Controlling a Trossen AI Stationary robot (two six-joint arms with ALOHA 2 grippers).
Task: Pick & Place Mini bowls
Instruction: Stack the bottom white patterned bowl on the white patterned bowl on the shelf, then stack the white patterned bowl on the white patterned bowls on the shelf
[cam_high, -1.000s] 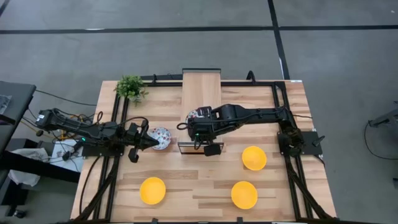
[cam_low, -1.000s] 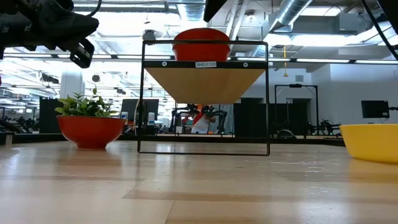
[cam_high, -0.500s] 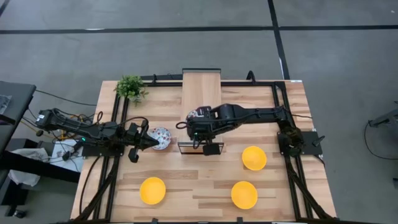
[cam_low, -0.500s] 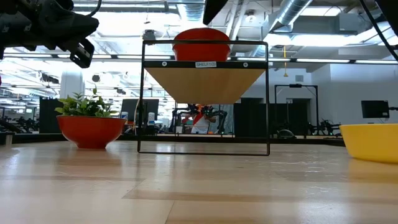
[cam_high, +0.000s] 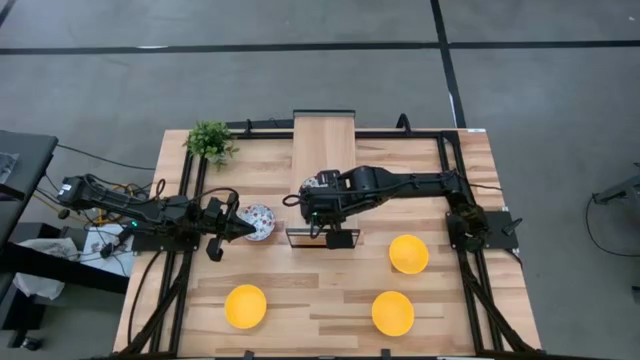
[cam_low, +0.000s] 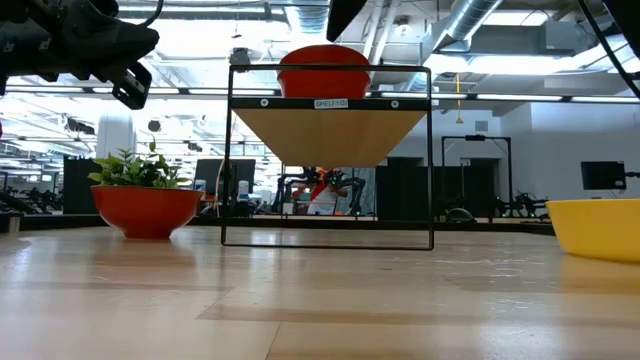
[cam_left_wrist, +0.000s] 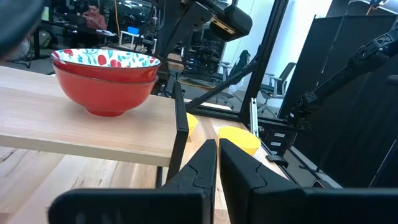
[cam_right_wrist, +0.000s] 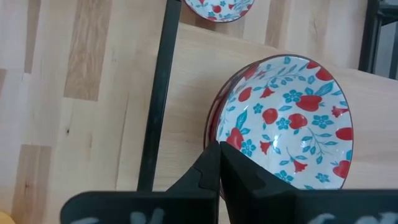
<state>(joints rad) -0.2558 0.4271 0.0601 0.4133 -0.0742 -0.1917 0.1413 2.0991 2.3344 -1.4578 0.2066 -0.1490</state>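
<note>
Two floral bowls (cam_high: 318, 183), red outside and white with red-and-blue flowers inside, sit stacked on the small wooden shelf (cam_high: 323, 150); the stacked floral bowls (cam_right_wrist: 283, 118) take up only the right part of the right wrist view. A third floral bowl (cam_high: 259, 221) rests on the table left of the shelf. Three yellow bowls (cam_high: 408, 254), (cam_high: 393, 313), (cam_high: 245, 306) stand on the near half of the table. My right gripper (cam_right_wrist: 219, 152) is shut and hovers over the stack's rim. My left gripper (cam_left_wrist: 217, 152) is shut, raised beside the floral bowl on the table.
The shelf's black wire frame (cam_low: 432, 160) stands mid-table. A green potted plant (cam_high: 210, 140) sits at the far left corner. Black rails (cam_high: 188, 200) run along both table sides. Bare wood lies between the yellow bowls at the near edge.
</note>
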